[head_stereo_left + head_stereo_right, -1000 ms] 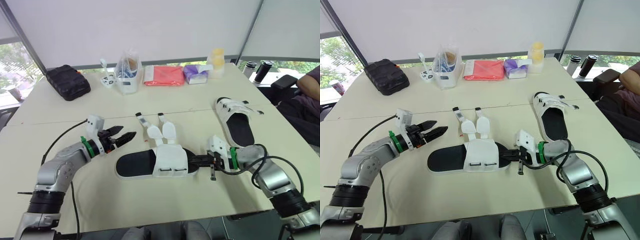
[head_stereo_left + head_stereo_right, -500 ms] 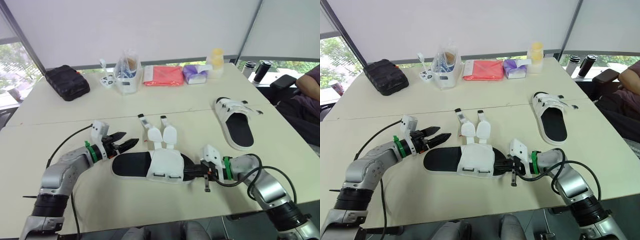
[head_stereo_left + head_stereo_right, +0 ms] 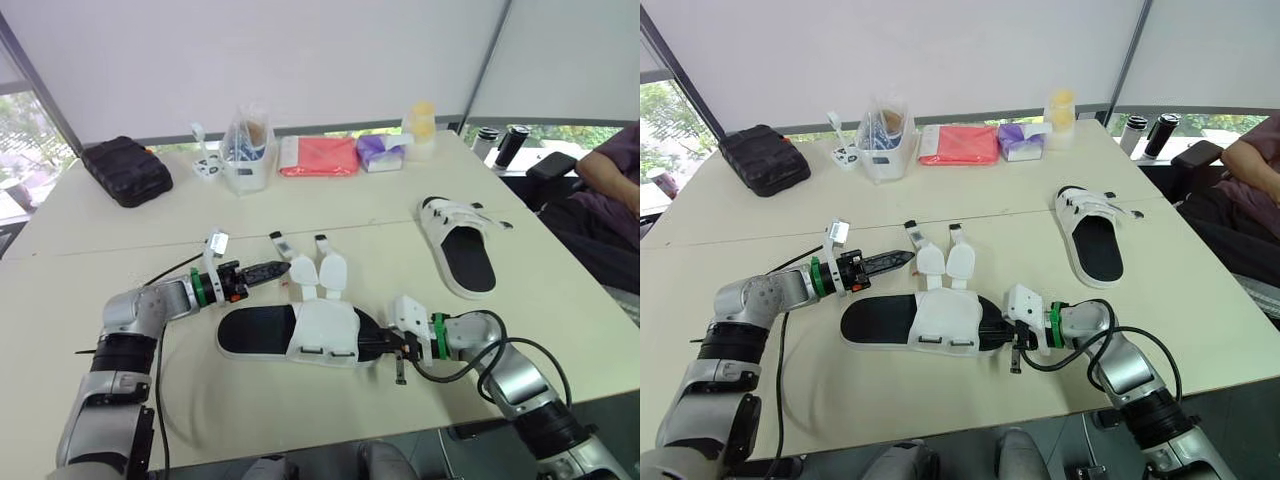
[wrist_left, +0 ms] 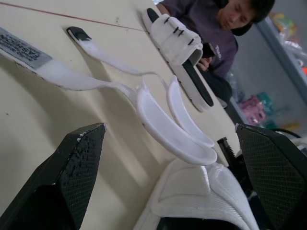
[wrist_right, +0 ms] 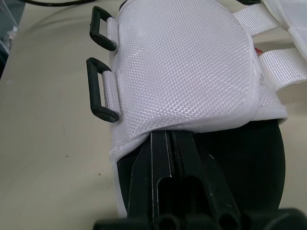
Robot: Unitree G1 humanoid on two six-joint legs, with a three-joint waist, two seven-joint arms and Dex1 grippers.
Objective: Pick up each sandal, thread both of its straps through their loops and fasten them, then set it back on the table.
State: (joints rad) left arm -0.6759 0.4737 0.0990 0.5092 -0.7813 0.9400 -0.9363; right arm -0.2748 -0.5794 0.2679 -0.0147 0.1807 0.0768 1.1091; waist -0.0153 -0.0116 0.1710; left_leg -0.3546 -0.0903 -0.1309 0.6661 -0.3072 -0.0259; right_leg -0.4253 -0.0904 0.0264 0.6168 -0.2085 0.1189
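Note:
A white sandal with a black footbed (image 3: 300, 335) lies at the table's near middle. Its two straps (image 3: 300, 262) are undone and lie spread toward the far side. Its two black loops (image 5: 101, 91) sit empty on the upper's near side. My right gripper (image 3: 374, 346) is shut on this sandal's right end, its fingers (image 5: 168, 158) reaching under the white upper. My left gripper (image 3: 283, 268) is open, low over the table just left of the strap tips and touching nothing. A second white sandal (image 3: 455, 245) lies at the right with its straps across the upper.
Along the far edge stand a black pouch (image 3: 122, 170), a clear container (image 3: 245, 150), a red packet (image 3: 318, 155), a purple tissue pack (image 3: 380, 150) and a yellow bottle (image 3: 420, 118). A person (image 3: 610, 185) sits at the right beyond the table.
The head camera has shifted. My right gripper has slid the near sandal leftward across the table. My left gripper has reached rightward, closer to the strap tips.

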